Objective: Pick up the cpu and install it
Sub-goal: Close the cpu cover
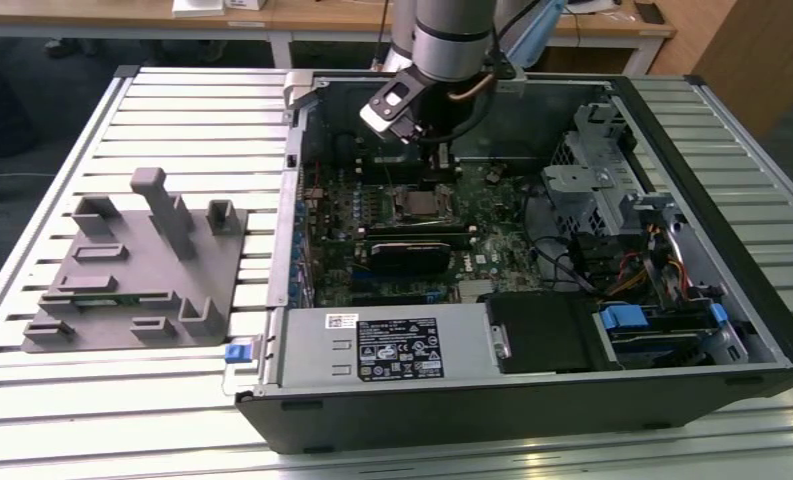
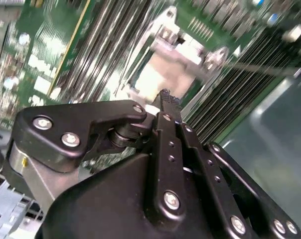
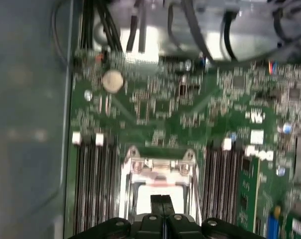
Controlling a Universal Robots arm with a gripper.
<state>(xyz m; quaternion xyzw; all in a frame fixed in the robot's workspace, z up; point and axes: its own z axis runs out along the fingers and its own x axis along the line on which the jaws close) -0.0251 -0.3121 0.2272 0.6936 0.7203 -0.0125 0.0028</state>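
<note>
Hovering over the socket point(image 3: 160, 163) inside the case point(image 1: 530, 410), my tool point(image 3: 159, 201) has its fingers pressed together, gripping nothing. The cpu point(image 3: 140, 201) lies flat in the socket under the tips, pale top up. Its edges run parallel to the frame, and being square it has no long axis.

arm point(image 1: 450, 40): one
hand point(image 3: 161, 199): one, with two fingers point(image 3: 156, 205)
desk point(image 1: 169, 110): one
case point(image 1: 503, 410): one, open
board point(image 3: 160, 107): one
socket point(image 3: 160, 164): one
cpu point(image 3: 143, 199): one, inside the socket frame
slot banks point(image 3: 93, 189): two, one on each side of the socket
coin cell point(image 3: 113, 80): one
grey holder point(image 1: 136, 270): one
power supply point(image 1: 383, 345): one
</note>
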